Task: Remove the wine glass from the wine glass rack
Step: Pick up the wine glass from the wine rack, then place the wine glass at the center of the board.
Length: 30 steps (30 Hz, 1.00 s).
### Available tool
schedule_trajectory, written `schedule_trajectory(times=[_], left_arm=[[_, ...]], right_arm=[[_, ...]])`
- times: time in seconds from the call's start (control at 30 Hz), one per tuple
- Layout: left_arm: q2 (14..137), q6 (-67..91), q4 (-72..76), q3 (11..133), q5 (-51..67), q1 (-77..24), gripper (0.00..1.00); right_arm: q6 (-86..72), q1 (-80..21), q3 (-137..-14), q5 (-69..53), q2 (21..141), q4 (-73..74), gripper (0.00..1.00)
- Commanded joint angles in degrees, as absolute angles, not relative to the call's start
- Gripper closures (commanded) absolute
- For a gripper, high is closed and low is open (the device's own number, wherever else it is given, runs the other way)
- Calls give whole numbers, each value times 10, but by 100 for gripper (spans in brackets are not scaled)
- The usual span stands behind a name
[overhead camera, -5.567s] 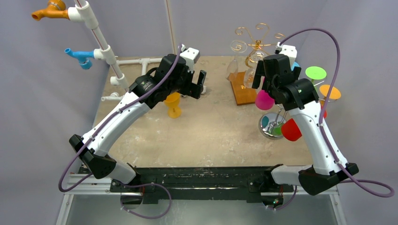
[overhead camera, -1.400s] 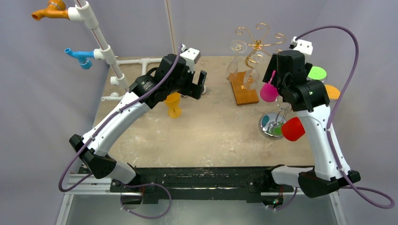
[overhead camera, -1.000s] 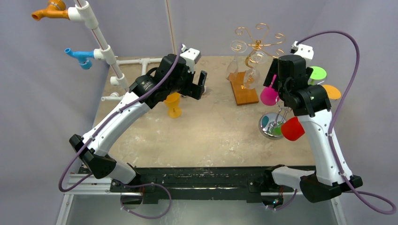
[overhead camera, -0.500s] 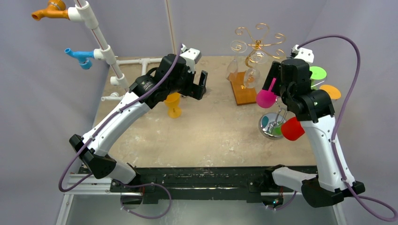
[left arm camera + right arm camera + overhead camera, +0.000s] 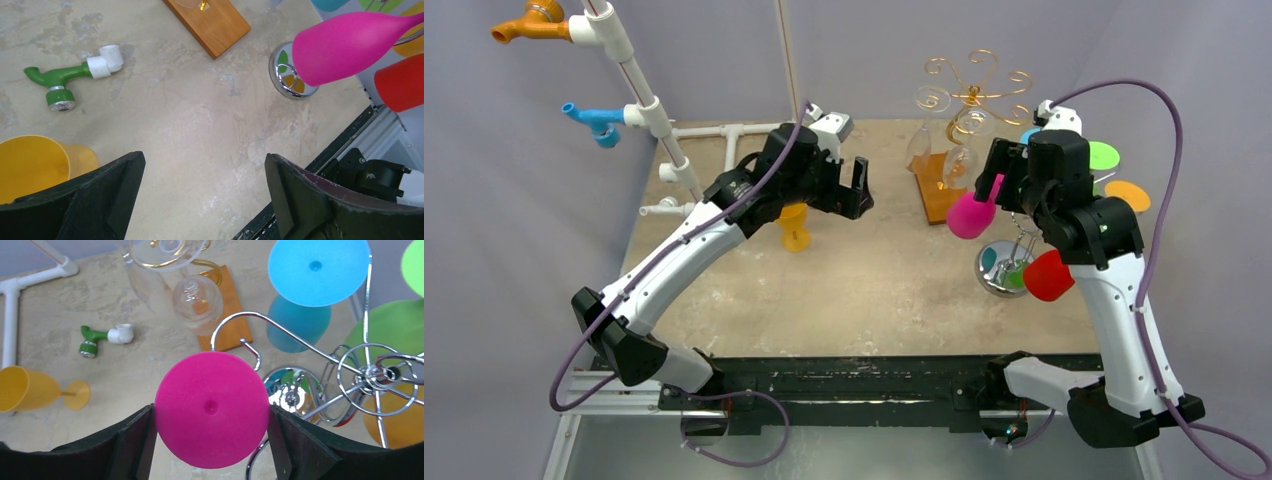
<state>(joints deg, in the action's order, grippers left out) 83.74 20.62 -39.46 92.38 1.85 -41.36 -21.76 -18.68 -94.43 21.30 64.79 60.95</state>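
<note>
Since the earlier frame my right gripper [image 5: 1002,180] has shifted the pink glass [image 5: 970,216] slightly left, close by the chrome rack [image 5: 1002,268]; its bowl might knock the clear glasses [image 5: 959,165] just beside. Left wrist: my left gripper [image 5: 205,200] gapes wide, empty. Right wrist: widely spread fingers [image 5: 130,445] pinch only the foot's rim; it may slip.

White arms [image 5: 671,260], black joints [image 5: 629,352], purple cables [image 5: 1124,83]

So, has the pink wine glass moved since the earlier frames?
Yes. The pink wine glass has shifted left, away from the chrome rack and toward the wooden base.
</note>
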Motion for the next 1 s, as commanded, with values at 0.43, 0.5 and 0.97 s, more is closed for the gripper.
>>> schedule_trajectory(times=[0.43, 0.5, 0.97], left_arm=[[740, 457, -4, 697, 359, -266, 4], [732, 520, 89, 662, 395, -245, 5], [765, 784, 452, 572, 448, -215, 24]], right_arm=[[-262, -185, -1003, -43, 660, 495, 58], [-278, -185, -1010, -65, 669, 475, 57], [-358, -185, -1039, -167, 708, 357, 57]])
